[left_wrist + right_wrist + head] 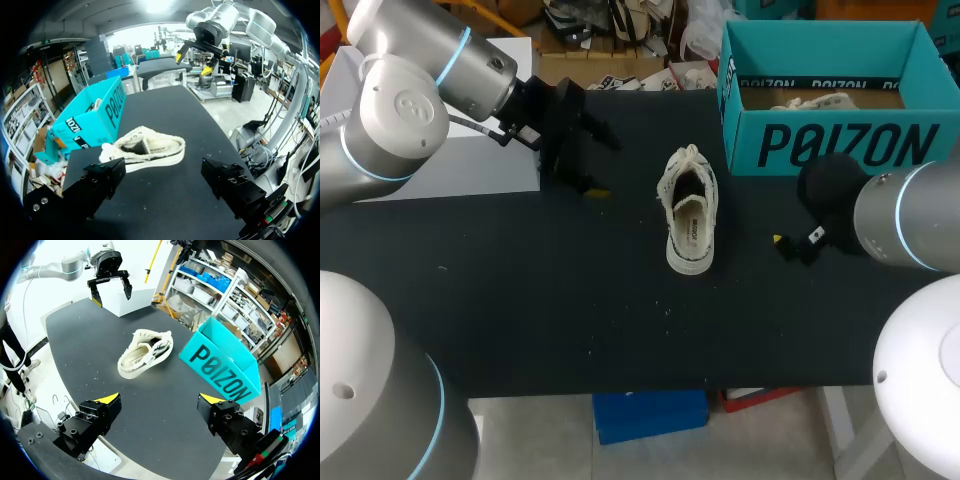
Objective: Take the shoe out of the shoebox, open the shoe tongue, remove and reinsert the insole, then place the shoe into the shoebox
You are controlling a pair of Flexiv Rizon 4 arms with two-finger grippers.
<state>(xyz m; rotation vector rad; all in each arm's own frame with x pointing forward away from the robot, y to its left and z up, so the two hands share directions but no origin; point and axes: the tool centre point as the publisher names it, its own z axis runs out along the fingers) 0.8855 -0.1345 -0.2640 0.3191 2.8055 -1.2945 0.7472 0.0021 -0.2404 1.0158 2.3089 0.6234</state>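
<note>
Shoe (690, 210) out of the shoebox (830, 145), on its sole at the middle of the table (520, 300) in the head view. We judge it set there so both arms can reach it for the work to come. Our left gripper (582, 165) hangs to one side, our right gripper (792, 243) to the other, neither touching it. The shoebox is open w/ something pale (810, 100) inside, too small to tell. Left wrist view: fingers (100, 182) spread wide, nothing btwn them, shoe (145, 149) ahead, shoebox (95, 120) near it. Right wrist view: yellow tips (107, 400) wide apart, empty, shoe (145, 352) ahead w/ its opening up. We judge only the 1st step done
</note>
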